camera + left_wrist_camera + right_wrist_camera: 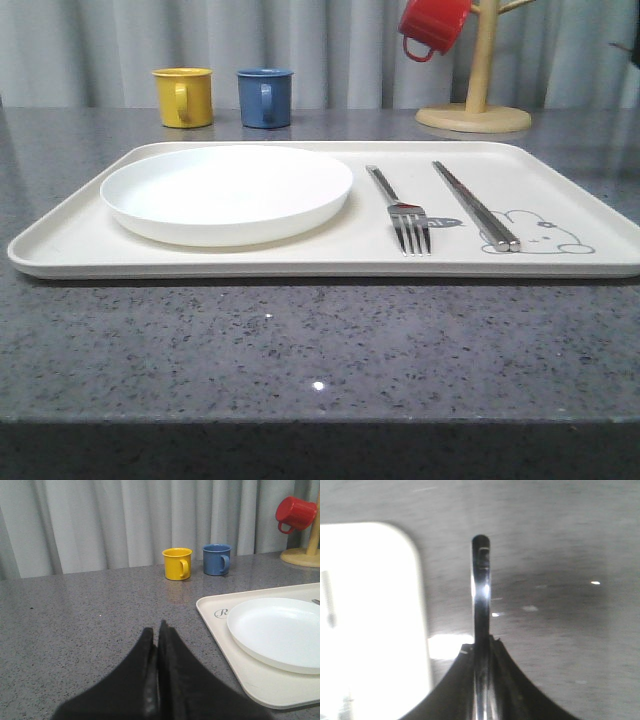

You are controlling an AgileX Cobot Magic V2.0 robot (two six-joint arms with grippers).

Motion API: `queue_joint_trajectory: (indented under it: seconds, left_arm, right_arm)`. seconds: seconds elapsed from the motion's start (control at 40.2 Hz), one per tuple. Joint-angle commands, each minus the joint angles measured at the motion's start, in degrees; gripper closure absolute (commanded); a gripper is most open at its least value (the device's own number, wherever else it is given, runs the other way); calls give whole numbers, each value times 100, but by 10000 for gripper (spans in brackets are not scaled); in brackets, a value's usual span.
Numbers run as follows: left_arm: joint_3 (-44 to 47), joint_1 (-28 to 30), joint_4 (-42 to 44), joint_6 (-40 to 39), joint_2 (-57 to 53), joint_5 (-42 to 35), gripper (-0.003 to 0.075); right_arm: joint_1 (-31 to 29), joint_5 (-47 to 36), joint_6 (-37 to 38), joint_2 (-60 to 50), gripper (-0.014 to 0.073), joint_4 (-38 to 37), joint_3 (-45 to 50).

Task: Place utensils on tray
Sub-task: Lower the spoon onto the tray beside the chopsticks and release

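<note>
tray (560, 262): cream, flat on the grey table (300, 340), rabbit drawing at its right end
plate (227, 193): on the tray's left half, sitting flat
fork (400, 212): on the tray just right of the plate, tines toward the camera
chopsticks (475, 205): pair lying together on the tray, right of the fork, tips by the rabbit
spoon (481, 580): not on the tray yet; held in the right gripper (482, 652) above bare table, just off the tray's rounded corner. Only a slim shiny handle shows and the shot is blurred, so calling it the spoon is my best guess
right claw: clenched on that handle, which sticks out past the fingertips
left gripper (156, 645): fingers pressed together, nothing in them, parked low over the table beside the tray's left edge
step: last utensil in carry, three of four items down
next: bring the right arm in over the tray, lower into the free strip right of the chopsticks, parallel to them, release only once it lies flat
risk: handle is thin and smooth, could swivel in the grip
</note>
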Motion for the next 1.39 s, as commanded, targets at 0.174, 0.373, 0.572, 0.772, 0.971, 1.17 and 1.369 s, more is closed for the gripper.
queue_joint_trajectory:
  seconds: [0.174,0.373,0.572,0.772,0.971,1.17,1.369]
  left_arm:
    - [-160,-1,-64,-48,73,-487,738]
    - [-160,-1,-64,-48,73,-487,738]
    - [-160,-1,-64,-48,73,-487,738]
    - [-160,-1,-64,-48,73,-487,738]
    - [-160,-1,-64,-48,73,-487,738]
    - [-160,-1,-64,-48,73,-487,738]
    - [-160,-1,-64,-48,73,-487,738]
  right_arm:
    - [854,554,491,106,649,0,-158]
    - [867,554,686,531,649,0,-158]
    - [867,554,794,779,649,52,-158]
    - [867,554,799,933,649,189,-158]
    - [867,554,799,967,629,184,-151]
    - [867,554,799,956,351,171,-170]
    - [867,549,799,653,213,-109,-197]
